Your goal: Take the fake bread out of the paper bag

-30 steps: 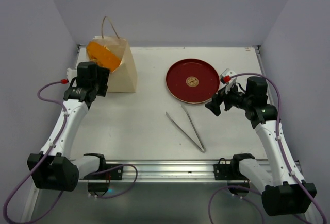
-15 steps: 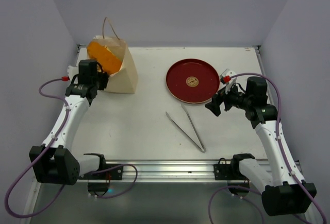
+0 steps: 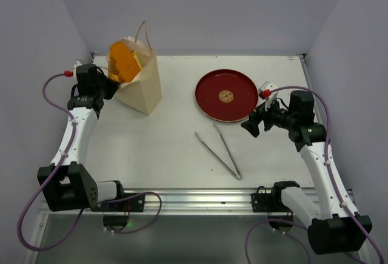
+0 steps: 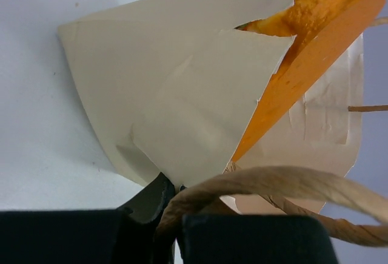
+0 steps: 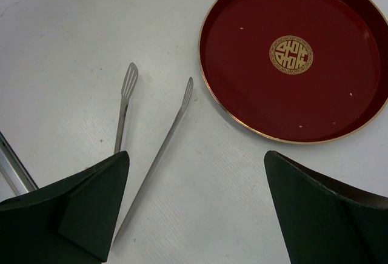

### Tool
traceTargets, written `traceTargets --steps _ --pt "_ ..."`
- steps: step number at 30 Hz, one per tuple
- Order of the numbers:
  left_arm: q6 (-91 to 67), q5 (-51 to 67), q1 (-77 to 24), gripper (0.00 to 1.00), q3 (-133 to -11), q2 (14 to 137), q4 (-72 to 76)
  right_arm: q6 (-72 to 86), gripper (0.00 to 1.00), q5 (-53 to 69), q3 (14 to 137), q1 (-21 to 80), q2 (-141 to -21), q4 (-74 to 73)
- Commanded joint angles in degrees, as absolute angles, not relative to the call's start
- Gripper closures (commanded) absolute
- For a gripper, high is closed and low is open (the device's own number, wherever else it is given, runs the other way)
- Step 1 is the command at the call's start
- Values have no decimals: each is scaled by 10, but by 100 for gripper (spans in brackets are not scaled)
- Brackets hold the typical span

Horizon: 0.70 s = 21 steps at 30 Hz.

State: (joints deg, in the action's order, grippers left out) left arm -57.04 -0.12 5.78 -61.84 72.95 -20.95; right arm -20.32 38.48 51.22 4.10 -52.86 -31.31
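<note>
- At the far left corner of the white table [image 3: 163,142], the paper bag [image 3: 144,88] is seen tilted, its open mouth leaning toward the left edge.
- An orange piece of the fake bread [image 3: 124,60] is seen sticking up out of that mouth. Other pieces cannot be made out.
- The left gripper [image 3: 110,77] is pressed together on the bag's top edge. In the wrist view a cord handle [image 4: 273,182] is seen running across its fingers.
- The right gripper [image 3: 248,124] is held spread wide above the table toward the right edge, on the near side of the red plate [image 3: 212,91], and is apart from everything below it.
- The plate is laid flat toward the far edge, right of centre, with a gold emblem at its middle.
- Metal tongs [image 3: 212,149] are laid spread at mid-table. Their joined end is turned toward the near edge and their tips toward the plate, just short of its rim.
- The table is closed in by pale lavender walls [image 3: 200,9] along the far, left and right edges, and the bag is crowded close to two of them.
- White surface is shown between the bag and the plate, and from the bag toward the near edge.
- A metal rail [image 3: 194,196] is run along the near edge, where both arm bases are fixed.
</note>
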Motion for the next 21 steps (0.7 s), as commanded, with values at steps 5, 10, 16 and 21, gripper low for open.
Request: traceTargets --steps 5,10,16,21 --pt "-319 94 70 100 -757 751 -139 -272 1 468 541 44 -556 -373" --pt "-236 133 70 100 -799 769 -174 -323 1 452 583 59 -598 -433" --pt "-211 166 72 100 -813 791 -191 -337 1 426 595 113 -630 -454" --pt "-226 194 72 100 -824 800 -190 -312 1 329 570 220 -650 -413"
